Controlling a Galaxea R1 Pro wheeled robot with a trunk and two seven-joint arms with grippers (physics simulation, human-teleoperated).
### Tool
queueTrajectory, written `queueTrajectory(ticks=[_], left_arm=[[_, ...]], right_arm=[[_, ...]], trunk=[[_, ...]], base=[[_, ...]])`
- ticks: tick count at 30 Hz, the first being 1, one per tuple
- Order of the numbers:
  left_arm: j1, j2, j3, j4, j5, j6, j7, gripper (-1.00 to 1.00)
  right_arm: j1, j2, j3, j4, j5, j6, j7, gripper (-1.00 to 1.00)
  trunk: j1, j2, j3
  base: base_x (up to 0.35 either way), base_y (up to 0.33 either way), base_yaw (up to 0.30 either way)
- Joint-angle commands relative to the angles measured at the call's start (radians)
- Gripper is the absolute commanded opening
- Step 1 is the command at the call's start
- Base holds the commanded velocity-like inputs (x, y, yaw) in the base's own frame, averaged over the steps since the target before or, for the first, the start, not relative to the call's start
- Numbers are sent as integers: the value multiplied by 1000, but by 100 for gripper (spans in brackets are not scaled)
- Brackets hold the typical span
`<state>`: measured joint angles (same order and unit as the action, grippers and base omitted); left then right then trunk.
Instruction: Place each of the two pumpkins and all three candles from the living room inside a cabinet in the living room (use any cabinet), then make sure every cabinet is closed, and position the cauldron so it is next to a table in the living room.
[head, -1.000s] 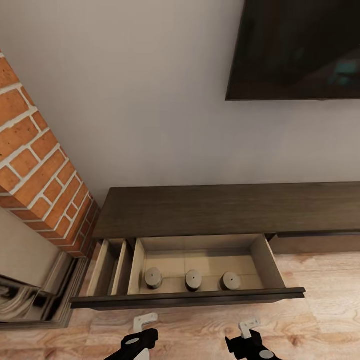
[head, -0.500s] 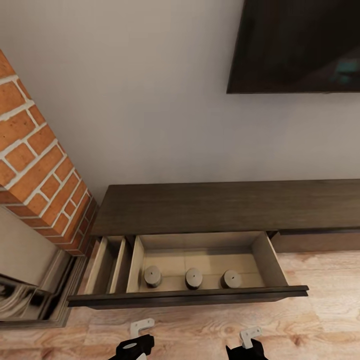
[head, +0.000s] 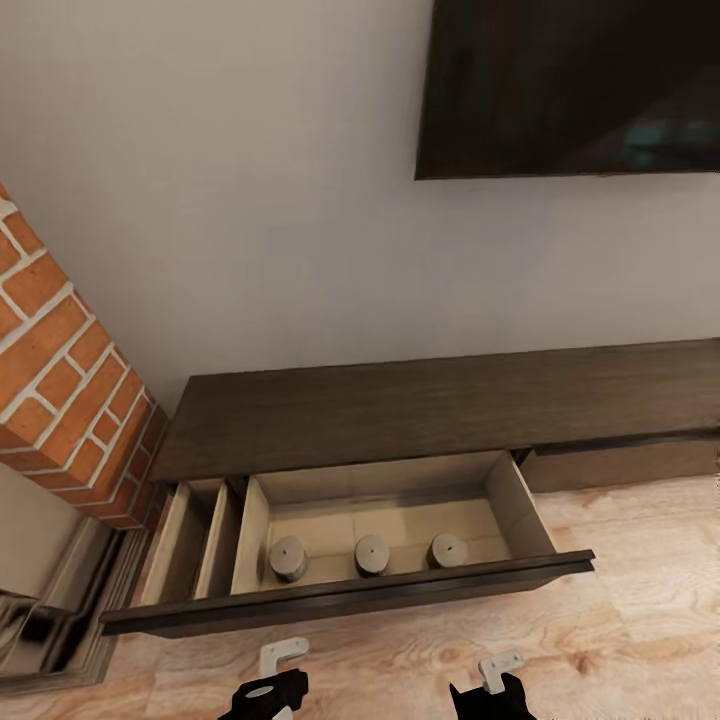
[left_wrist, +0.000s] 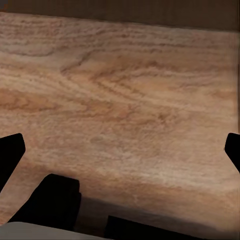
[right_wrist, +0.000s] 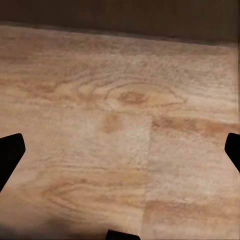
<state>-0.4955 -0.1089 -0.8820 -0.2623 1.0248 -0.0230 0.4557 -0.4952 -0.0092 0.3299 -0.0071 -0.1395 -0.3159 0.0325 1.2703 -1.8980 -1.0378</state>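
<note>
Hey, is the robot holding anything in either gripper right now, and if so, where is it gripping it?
Nothing is held. In the wrist views both the left gripper and right gripper stand open over bare floor. The three candles sit in the open drawer.

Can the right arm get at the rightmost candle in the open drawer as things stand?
Probably yes. The rightmost candle stands uncovered in the open drawer, nothing above it. The right gripper, open and empty, sits low in front, so it would need to rise over the drawer's front panel first.

Drawer (head: 350, 590) open at 12 o'clock, front panel blocks low entry; three candles (head: 369, 553) sit along its front, bare room behind. Brick (head: 60, 380) at 10.
</note>
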Motion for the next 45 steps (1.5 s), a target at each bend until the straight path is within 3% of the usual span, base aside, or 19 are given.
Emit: queueTrajectory(ticks=[1,9,19,26,28,32,45], left_arm=[[0,0,0,0,0,1,0,100],[0,4,-2,0,0,2,-52,100],[0,4,0,2,-1,-1,-80,100],[0,5,4,1,3,-2,-78,100],[-2,5,6,-3,2,-3,-77,100],[-3,5,6,-5,1,-4,-79,100],[-3,5,6,-15,0,-6,-82,100]], right_arm=[[0,0,0,0,0,0,0,100],[0,3,1,-5,1,5,-2,100],[-11,65,3,-11,11,74,-70,100],[-23,75,3,-42,13,96,-78,100],[-66,82,3,-49,10,115,-78,100],[-88,98,4,-57,15,139,-79,100],[-91,101,7,-96,20,124,-81,100]], trunk=[[0,0,1],[0,0,3],[0,0,3],[0,0,3],[0,0,3],[0,0,3],[0,0,3]], base=[[0,0,-191],[0,0,-45],[0,0,-1],[0,0,0],[0,0,0],[0,0,0],[0,0,77]])
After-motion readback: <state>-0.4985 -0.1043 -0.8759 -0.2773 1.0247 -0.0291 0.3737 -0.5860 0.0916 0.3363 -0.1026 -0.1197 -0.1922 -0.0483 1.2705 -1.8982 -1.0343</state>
